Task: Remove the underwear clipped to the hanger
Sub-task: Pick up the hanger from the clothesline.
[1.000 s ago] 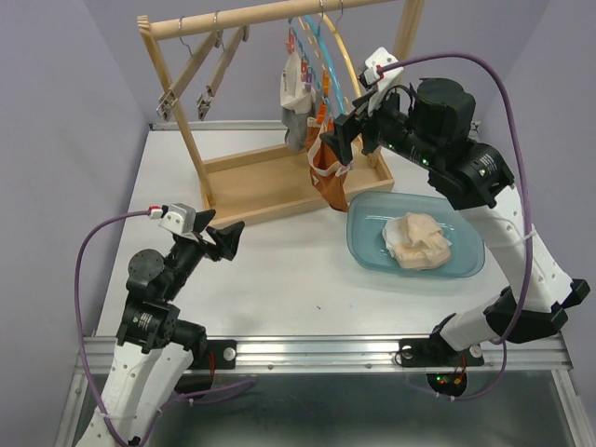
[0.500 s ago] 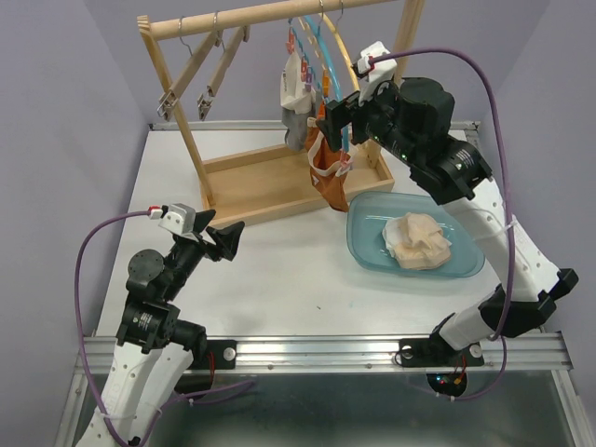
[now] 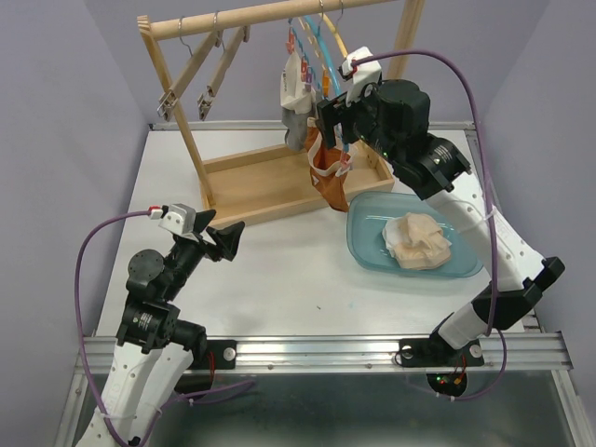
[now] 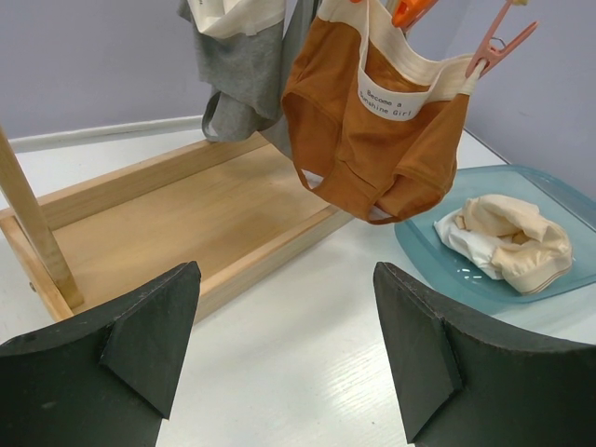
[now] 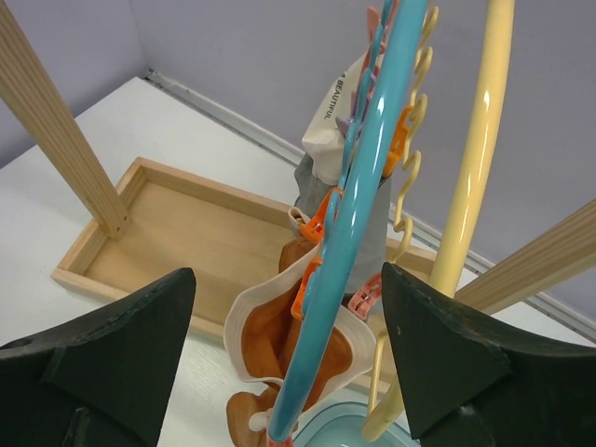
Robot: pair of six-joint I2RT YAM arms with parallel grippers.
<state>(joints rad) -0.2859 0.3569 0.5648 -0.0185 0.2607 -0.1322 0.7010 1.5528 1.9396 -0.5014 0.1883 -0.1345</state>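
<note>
Orange-brown underwear (image 3: 328, 182) with a cream waistband hangs by orange clips from a blue hanger (image 5: 358, 214) on the wooden rack (image 3: 270, 182); it also shows in the left wrist view (image 4: 372, 140) and the right wrist view (image 5: 279, 345). Grey and white underwear (image 3: 295, 102) hangs behind it, also seen in the left wrist view (image 4: 237, 65). A beige and white garment (image 3: 417, 240) lies in the blue tub (image 3: 363, 244). My right gripper (image 3: 332, 121) is open, level with the top of the orange-brown underwear, its jaws on either side of the blue hanger. My left gripper (image 3: 228, 240) is open and empty, well above the table.
A yellow hanger (image 5: 466, 214) hangs beside the blue one. Two wooden clip hangers (image 3: 200, 79) hang empty at the rack's left. The rack's tray base (image 4: 168, 223) lies ahead of my left gripper. Purple walls close the table on three sides.
My right gripper has moved slightly down and to the left. The left arm has not moved.
</note>
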